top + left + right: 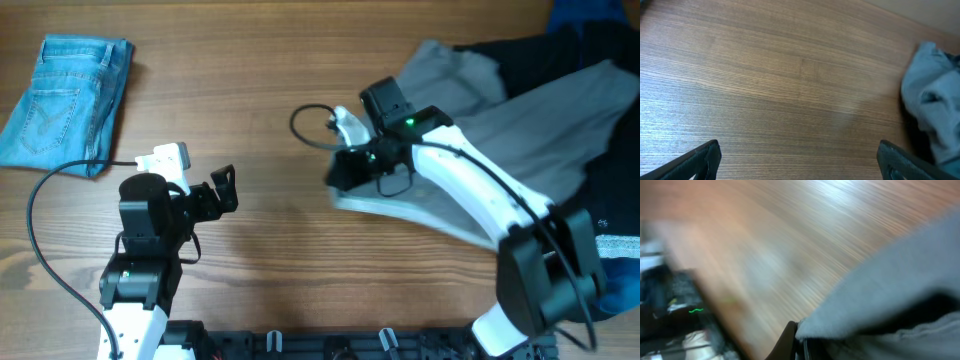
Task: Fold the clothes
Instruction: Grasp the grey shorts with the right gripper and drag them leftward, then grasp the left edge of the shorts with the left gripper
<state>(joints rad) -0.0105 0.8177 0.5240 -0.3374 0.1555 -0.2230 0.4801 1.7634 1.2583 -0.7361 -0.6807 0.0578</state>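
A grey garment (520, 120) lies spread at the right of the table, over a dark garment (600, 200). My right gripper (345, 172) is shut on the grey garment's left edge and holds it well above the wood; the blurred right wrist view shows the grey cloth (890, 290) pinched at the finger (792, 340). My left gripper (222, 190) is open and empty over bare wood at the lower left; its wrist view shows both fingers (800, 160) wide apart and a bit of the grey cloth (935, 110) at the right edge.
A folded pair of blue jeans (65, 100) lies at the far left. A black cable loop (310, 125) hangs by the right wrist. The table's front rail (330, 345) runs along the near edge.
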